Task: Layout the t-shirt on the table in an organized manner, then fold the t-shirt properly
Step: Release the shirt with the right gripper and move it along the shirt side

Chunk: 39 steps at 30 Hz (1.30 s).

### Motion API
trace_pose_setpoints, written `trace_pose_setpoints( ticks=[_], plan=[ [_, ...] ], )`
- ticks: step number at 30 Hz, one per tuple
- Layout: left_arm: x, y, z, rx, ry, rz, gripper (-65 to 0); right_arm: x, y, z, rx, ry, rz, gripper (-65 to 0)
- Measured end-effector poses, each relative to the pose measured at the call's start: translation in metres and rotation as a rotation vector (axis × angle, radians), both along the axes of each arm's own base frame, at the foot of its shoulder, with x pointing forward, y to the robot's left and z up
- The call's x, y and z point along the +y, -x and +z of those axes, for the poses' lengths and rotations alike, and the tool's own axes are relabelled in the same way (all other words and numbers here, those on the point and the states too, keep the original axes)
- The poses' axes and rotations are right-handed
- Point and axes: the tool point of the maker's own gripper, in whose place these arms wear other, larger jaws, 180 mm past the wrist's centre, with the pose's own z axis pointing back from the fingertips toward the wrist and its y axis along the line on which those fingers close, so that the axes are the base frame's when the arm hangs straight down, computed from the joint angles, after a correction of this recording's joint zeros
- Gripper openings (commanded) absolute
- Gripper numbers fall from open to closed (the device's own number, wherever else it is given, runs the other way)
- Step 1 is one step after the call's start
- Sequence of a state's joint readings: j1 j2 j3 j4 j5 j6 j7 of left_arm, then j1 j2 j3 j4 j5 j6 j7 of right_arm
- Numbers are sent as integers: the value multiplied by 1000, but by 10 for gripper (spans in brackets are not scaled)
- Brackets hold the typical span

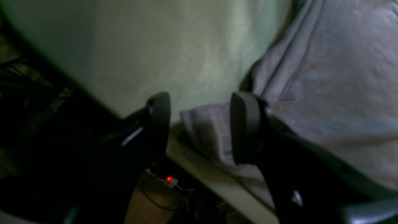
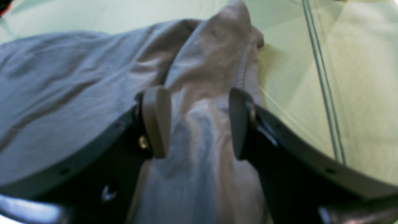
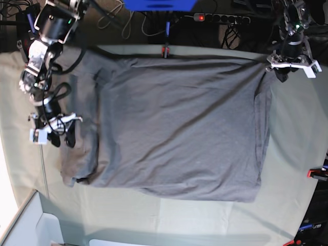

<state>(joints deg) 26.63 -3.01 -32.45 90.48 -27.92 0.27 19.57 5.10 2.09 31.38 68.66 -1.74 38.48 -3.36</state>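
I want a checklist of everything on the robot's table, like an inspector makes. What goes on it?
Surface: table under a pale green creased cloth; red clamps at its edges.
Job's things: grey t-shirt spread mostly flat, wrinkled, sleeve bunched on the base view's left.
Clutter: nothing seen on the cloth.
Grippers: left gripper open over a shirt corner at the table edge; right gripper open above the shirt.
Cables: black cables behind the table; power strip with a red light.
Surroundings: white box at a near corner; dark floor beyond.
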Motion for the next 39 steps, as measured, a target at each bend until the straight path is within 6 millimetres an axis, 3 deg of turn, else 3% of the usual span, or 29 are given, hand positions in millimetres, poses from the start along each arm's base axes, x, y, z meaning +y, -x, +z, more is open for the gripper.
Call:
trace_pose_setpoints(
  ticks=[14, 21, 28, 32, 34, 39],
  plan=[
    [0, 0, 0, 1, 1, 0, -348, 4, -28, 17, -13, 2, 17, -343],
    [0, -7, 3, -14, 1, 3, -348, 39, -36, 7, 85, 75, 174, -343],
    [-5, -7, 0, -16, 18, 8, -348, 34, -46, 16, 81, 101, 181, -343],
    [-4, -15, 4, -35, 16, 13, -346, 30, -62, 20, 71, 74, 171, -344],
    [-4, -18, 6, -43, 17, 14, -344, 28, -66, 13, 93, 56, 174, -344],
    [0, -38, 16, -86, 7, 23, -343, 7, -53, -22, 215, 49, 160, -344]
  ],
)
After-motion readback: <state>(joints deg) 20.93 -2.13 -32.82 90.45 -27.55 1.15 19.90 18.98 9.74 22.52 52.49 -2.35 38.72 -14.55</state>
